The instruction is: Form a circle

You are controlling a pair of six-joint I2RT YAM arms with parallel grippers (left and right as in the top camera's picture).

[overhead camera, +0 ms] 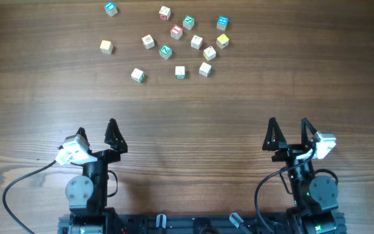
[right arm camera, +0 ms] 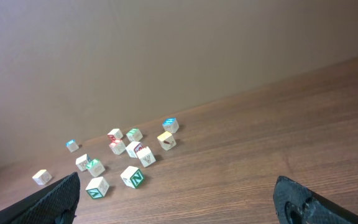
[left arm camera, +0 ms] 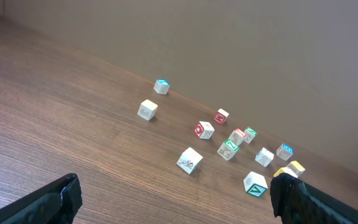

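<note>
Several small whitish cubes [overhead camera: 197, 42] with green, red, blue or yellow faces lie loose and spread out at the far side of the wooden table [overhead camera: 187, 110]. No circle is in view among them. My left gripper [overhead camera: 96, 130] stands open near the front left, well short of the cubes. My right gripper [overhead camera: 288, 125] stands open near the front right, equally far back. In the left wrist view a green-marked cube [left arm camera: 254, 183] lies just ahead of the right finger of the open left gripper [left arm camera: 176, 193]. The right wrist view shows the open right gripper [right arm camera: 178, 186], with green-marked cubes [right arm camera: 132, 177] ahead on the left.
A blue-topped cube [overhead camera: 111, 8] and a yellow one [overhead camera: 106, 46] lie apart at the far left of the group. A plain wall [left arm camera: 260, 56] rises behind the table's far edge. Cables [overhead camera: 24, 179] trail from the arm bases at the front.
</note>
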